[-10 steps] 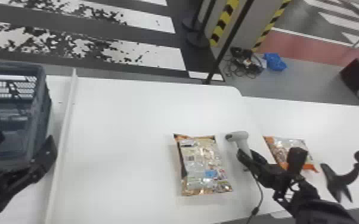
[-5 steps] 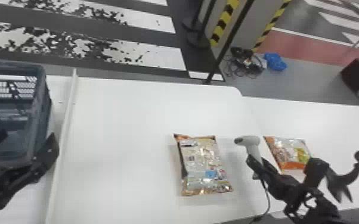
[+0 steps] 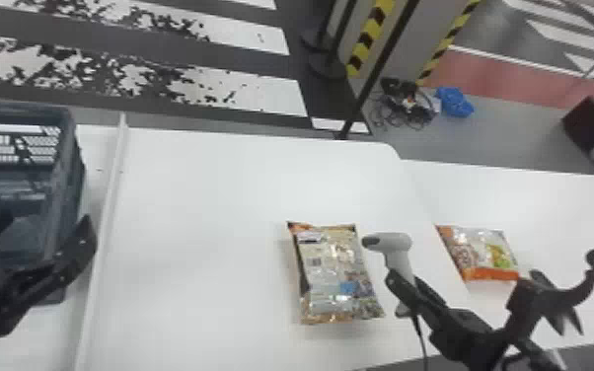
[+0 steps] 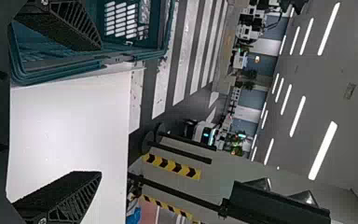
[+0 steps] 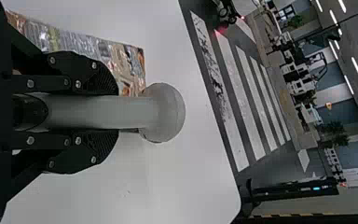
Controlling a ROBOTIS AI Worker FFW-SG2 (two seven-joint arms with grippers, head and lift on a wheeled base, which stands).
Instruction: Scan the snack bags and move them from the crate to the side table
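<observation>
Beside the dark blue crate (image 3: pixel 76 197), my left gripper (image 3: pixel 39 234) is open at the far left. In the left wrist view, the left gripper (image 4: pixel 91 112) has its fingers wide apart, one over the crate (image 4: pixel 93 66). My right gripper (image 3: pixel 409 288) holds the grey scanner (image 3: pixel 394 242), whose head is turned toward the near snack bag (image 3: pixel 335 276). That bag lies flat just left of it. The right wrist view shows the right gripper (image 5: pixel 114 112) closed around the scanner (image 5: pixel 163 112) handle, with the snack bag (image 5: pixel 88 46) alongside. Another snack bag (image 3: pixel 486 251) lies farther right.
A raised white strip (image 3: pixel 101 237) runs between the crate and the main white table (image 3: pixel 212 197). The side table (image 3: pixel 547 207) adjoins at the right. A cable (image 3: pixel 422 340) hangs from the scanner, and a black curved stand (image 3: pixel 570 296) is at the right.
The right gripper and scanner first moved right, off the farther bag, then back left toward the near bag and slightly closer to the front edge. Both bags stayed where they were.
</observation>
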